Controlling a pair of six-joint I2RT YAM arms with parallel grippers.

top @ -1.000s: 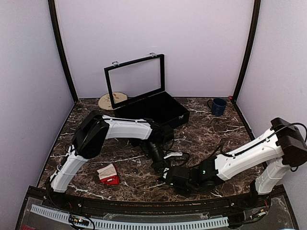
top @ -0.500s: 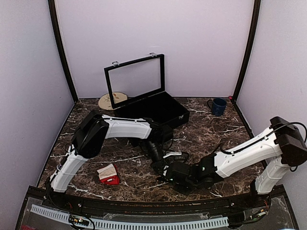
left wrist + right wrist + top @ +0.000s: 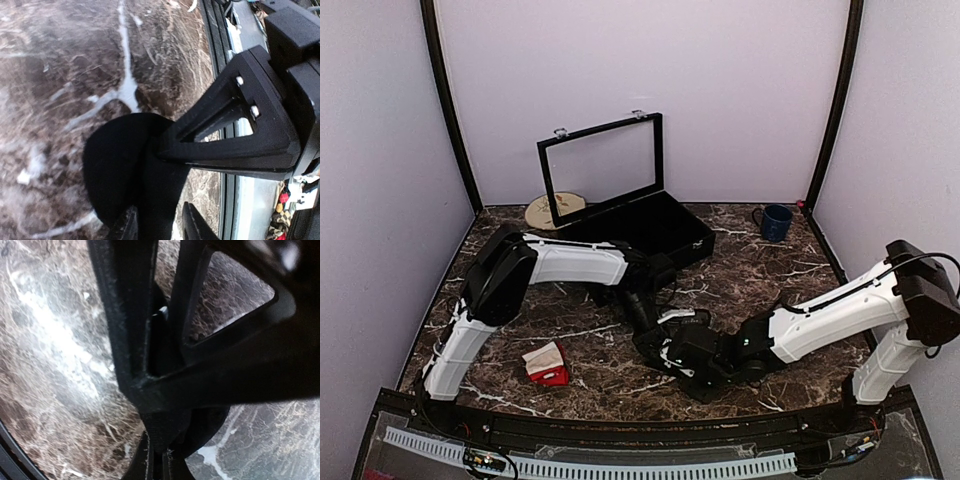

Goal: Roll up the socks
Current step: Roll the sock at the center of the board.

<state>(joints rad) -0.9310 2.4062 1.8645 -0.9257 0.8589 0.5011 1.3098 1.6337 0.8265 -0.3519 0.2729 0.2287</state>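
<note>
1. Your left gripper is down low over the middle of the marble table. Its two fingers are opening on either side of a piece of black cloth.
2. Your right gripper has reached across from the right and meets the left one tip to tip. In its wrist view the fingers are drawn nearly together, with a thin fold of the same black cloth pinched between them.
3. In the left wrist view, one triangular finger of the right gripper presses into the cloth, which bulges out in a rounded lobe over the marble. What the cloth actually is, you cannot tell from here.
4. So you cannot tell whether it is the socks that the right gripper has. A small red packet with a cream top lies on the table near the front edge. That puts it left of both grippers and well apart from them, beside the left arm's base link.
5. At the back, the black case stands with its lid raised. A round tan disc sits just left of it, and a blue mug is in the far right corner.
</note>
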